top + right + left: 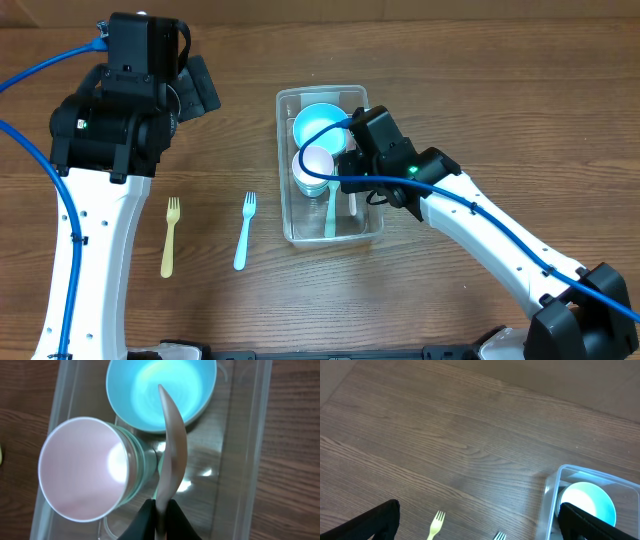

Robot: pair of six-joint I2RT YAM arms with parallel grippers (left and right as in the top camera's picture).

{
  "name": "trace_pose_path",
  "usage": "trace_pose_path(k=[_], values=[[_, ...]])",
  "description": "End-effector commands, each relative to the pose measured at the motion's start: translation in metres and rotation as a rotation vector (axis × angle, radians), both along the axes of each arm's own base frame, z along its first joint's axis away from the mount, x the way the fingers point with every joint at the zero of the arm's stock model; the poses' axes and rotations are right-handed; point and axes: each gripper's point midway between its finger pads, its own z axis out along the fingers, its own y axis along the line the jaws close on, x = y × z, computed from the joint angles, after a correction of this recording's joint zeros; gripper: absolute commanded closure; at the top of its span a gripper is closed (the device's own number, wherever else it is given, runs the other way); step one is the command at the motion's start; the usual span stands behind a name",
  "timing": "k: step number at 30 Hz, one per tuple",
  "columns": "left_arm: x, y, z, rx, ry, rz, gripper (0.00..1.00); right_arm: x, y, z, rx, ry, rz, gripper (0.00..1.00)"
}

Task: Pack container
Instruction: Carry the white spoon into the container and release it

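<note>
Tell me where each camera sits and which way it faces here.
Overhead: fixed above the table, facing straight down at the container, yellow fork and blue fork; the left arm and right arm show.
Left wrist: on the left arm, angled down over the table toward the container's corner; the open left tool frames the bottom edge.
Right wrist: looks down into the container; the right tool grips a utensil.
Shared: all three show the teal bowl inside the container.

We find the container (284,190) right of centre | in it the bowl (318,122) far, the cup (318,160) just nearer, a utensil (171,460) nearer than both | left fork (171,236) and right fork (245,230) lie side by side left of it.
</note>
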Motion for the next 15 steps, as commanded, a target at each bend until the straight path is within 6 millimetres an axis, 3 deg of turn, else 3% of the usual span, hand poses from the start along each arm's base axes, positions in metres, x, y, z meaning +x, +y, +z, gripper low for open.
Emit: trace_pose_path(k=[1, 3, 4, 5, 6, 8, 10, 13, 15], values=[[0.001, 0.002, 0.002, -0.010, -0.009, 0.014, 0.00, 0.000, 0.000, 0.004, -0.004, 0.007, -0.007, 0.91], [0.001, 0.002, 0.002, -0.010, -0.009, 0.014, 0.00, -0.005, -0.002, 0.001, -0.018, 0.028, -0.008, 0.91], [0.001, 0.002, 0.002, -0.010, -0.009, 0.014, 0.00, -0.006, -0.004, 0.000, -0.023, 0.035, -0.008, 0.86], [0.001, 0.002, 0.002, -0.010, -0.009, 0.014, 0.00, -0.007, -0.004, 0.000, -0.025, 0.039, -0.008, 0.72], [0.001, 0.002, 0.002, -0.010, -0.009, 0.014, 0.00, -0.008, -0.004, -0.001, -0.026, 0.041, -0.008, 0.71], [0.001, 0.002, 0.002, -0.010, -0.009, 0.014, 0.00, -0.010, -0.004, -0.001, -0.025, 0.052, -0.004, 0.57], [0.001, 0.002, 0.002, -0.010, -0.009, 0.014, 0.00, -0.009, -0.004, 0.002, -0.020, 0.042, -0.004, 0.55], [0.001, 0.002, 0.002, -0.010, -0.009, 0.014, 0.00, 0.004, -0.016, 0.038, -0.023, -0.057, -0.054, 0.53], [0.001, 0.002, 0.002, -0.010, -0.009, 0.014, 0.00, 0.015, -0.052, 0.079, -0.064, -0.141, -0.161, 0.47]])
